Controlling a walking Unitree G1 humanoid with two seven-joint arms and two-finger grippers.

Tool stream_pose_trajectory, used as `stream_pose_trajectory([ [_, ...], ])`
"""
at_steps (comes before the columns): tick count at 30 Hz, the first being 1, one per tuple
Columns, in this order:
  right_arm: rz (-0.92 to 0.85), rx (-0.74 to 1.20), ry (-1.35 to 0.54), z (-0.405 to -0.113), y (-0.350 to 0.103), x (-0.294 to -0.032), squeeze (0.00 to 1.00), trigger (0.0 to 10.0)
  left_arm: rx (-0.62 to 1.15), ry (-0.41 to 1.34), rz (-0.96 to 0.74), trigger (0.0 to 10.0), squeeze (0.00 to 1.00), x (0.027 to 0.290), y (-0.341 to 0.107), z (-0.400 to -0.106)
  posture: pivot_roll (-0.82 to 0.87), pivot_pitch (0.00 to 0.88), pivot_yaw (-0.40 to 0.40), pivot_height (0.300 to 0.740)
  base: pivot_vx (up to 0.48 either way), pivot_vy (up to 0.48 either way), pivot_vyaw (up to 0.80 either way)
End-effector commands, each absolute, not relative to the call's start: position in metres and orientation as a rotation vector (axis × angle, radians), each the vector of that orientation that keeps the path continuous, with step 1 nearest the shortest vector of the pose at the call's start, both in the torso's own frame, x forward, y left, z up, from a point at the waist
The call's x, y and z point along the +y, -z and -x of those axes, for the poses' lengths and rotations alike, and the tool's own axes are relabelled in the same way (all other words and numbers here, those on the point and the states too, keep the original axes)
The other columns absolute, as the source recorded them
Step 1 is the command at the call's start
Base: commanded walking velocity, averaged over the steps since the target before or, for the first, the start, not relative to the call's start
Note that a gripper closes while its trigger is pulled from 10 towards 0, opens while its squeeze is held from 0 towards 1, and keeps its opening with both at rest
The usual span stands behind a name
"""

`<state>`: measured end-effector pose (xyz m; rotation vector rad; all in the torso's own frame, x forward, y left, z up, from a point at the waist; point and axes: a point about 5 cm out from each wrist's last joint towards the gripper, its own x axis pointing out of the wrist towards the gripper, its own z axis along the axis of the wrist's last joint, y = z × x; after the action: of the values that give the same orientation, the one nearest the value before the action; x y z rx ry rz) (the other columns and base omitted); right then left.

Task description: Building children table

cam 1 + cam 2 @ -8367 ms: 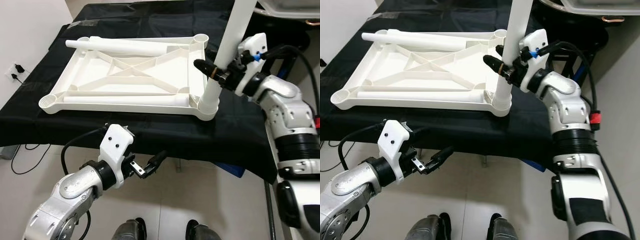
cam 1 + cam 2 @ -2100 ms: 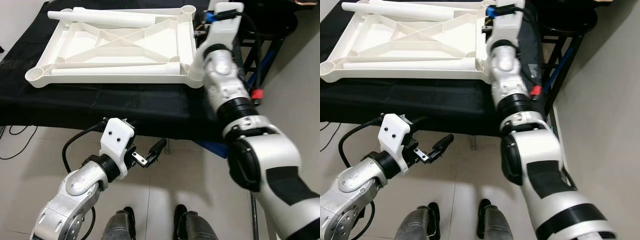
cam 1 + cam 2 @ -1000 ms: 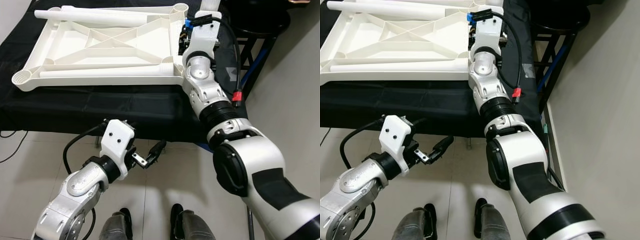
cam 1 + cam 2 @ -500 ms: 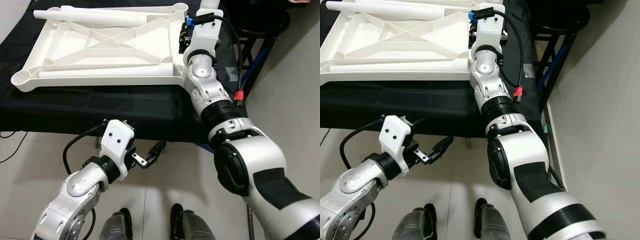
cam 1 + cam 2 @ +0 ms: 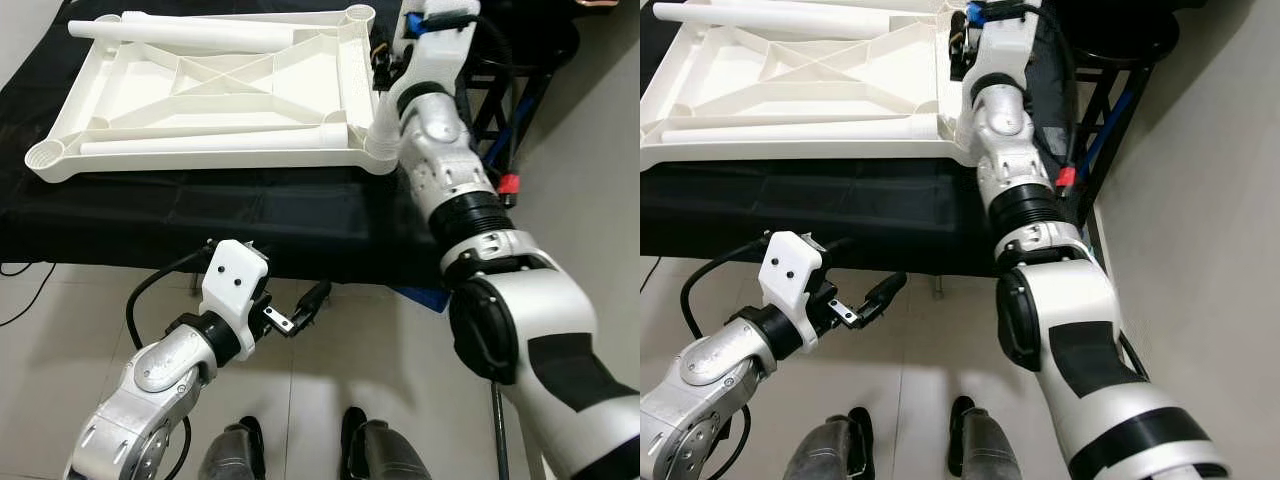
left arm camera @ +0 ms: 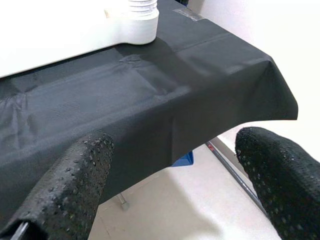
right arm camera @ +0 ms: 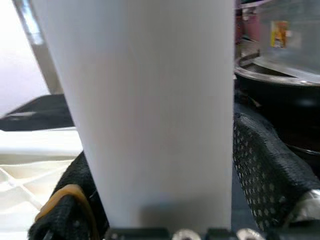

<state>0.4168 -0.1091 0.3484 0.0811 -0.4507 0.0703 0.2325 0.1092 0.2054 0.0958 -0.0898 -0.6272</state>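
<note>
**Q: What is in front of me?**
A: I see a tabletop (image 5: 200,215) under a black cloth. On it lies a white plastic children's table (image 5: 215,95), upside down, its ribbed underside facing up, with a round socket at each corner. Two loose white legs lie on it: one leg (image 5: 195,34) across the far edge, the other leg (image 5: 200,145) along the near edge.

**Q: Where is my right gripper?**
A: My right gripper (image 7: 160,165) is raised at the near right corner of the upturned table, just beside the socket (image 5: 378,152) there. Its jaws are pinching a third white leg (image 7: 145,100), which stands upright between the black dotted fingers (image 7: 260,165). From the head camera the arm hides where the leg meets the socket, so I cannot tell whether it is seated.

**Q: And my left gripper?**
A: My left gripper (image 5: 305,310) hangs just in front of the tabletop's near edge, a little higher than the tabletop and above the pale tiled floor (image 5: 60,360). Its jaws are spread wide and hold nothing. Its wrist camera looks between the two fingers (image 6: 75,180) at the draped cloth and the corner socket above.

**Q: Anything else?**
A: A dark metal stand (image 5: 520,90) sits beyond the table's right side.
</note>
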Motion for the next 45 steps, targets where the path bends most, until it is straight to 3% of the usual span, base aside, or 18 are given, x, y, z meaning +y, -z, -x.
stream_pose_trajectory([
  [1,-0.099,-0.490,-0.112,-0.414,-0.351,-0.109,0.00,10.0,-0.074,0.626,-0.096,10.0,0.00,0.109,-0.201,-0.231,0.19,0.297,-0.036,0.740,0.000,0.000,0.00],
  [5,-0.110,-0.504,-0.282,-0.413,-0.356,-0.109,0.00,10.0,-0.076,0.624,-0.097,10.0,0.00,0.109,-0.201,-0.231,0.19,0.297,-0.036,0.740,0.000,0.000,0.00],
  [14,-0.054,-0.463,-0.397,-0.415,-0.352,-0.118,0.00,10.0,-0.079,0.622,-0.098,10.0,0.00,0.110,-0.202,-0.231,0.19,0.298,-0.036,0.740,0.000,0.000,0.00],
  [25,-0.002,-0.367,-0.695,-0.413,-0.344,-0.118,0.00,10.0,-0.080,0.621,-0.093,10.0,0.00,0.110,-0.202,-0.231,0.19,0.305,-0.041,0.740,0.000,0.000,0.00],
  [39,0.012,-0.321,-0.741,-0.413,-0.342,-0.118,0.00,10.0,-0.082,0.623,-0.088,10.0,0.00,0.108,-0.203,-0.230,0.19,0.305,-0.046,0.740,0.000,0.000,0.00],
  [40,0.019,-0.310,-0.742,-0.414,-0.342,-0.117,0.00,0.0,-0.083,0.622,-0.088,10.0,0.00,0.107,-0.203,-0.230,0.19,0.306,-0.046,0.740,0.000,0.000,0.00],
  [45,0.091,-0.286,-0.652,-0.417,-0.343,-0.118,0.00,0.0,-0.090,0.620,-0.083,10.0,0.00,0.106,-0.204,-0.230,0.18,0.306,-0.052,0.740,0.000,0.000,0.00],
])
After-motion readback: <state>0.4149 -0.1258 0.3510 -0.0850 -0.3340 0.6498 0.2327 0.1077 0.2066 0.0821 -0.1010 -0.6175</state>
